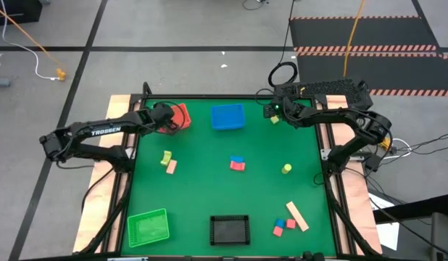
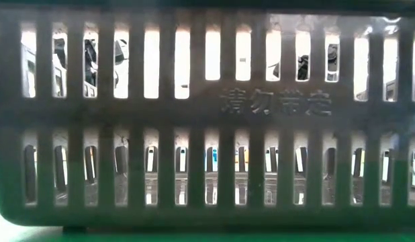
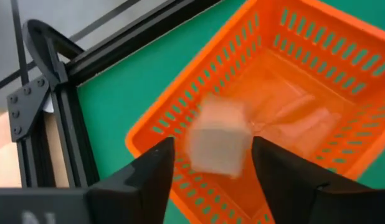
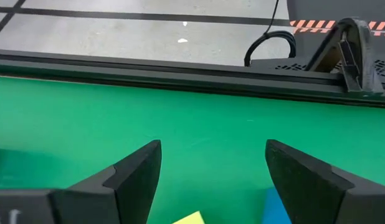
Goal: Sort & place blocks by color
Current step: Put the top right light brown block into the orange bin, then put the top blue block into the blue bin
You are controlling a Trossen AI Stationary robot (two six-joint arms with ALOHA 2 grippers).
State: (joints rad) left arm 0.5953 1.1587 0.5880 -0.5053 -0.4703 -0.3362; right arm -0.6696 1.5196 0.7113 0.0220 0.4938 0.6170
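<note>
Left gripper (image 3: 208, 180), jaws wide, above the red basket (image 3: 180, 112) — a pale pink cube (image 3: 218, 142) blurred between them. Best stay centred over it — right gripper (image 4: 211, 180), also wide, is moving.

I see a pale pink cube (image 3: 218, 142), blurred, free between the fingers above the red basket (image 3: 342, 74). On the mat lie a yellow-green and tan pair (image 1: 168, 161), a blue-on-red pair (image 1: 238, 163), a yellow-green piece (image 1: 286, 168), and a tan bar (image 1: 296, 216) beside red and blue cubes (image 1: 284, 227).
</note>
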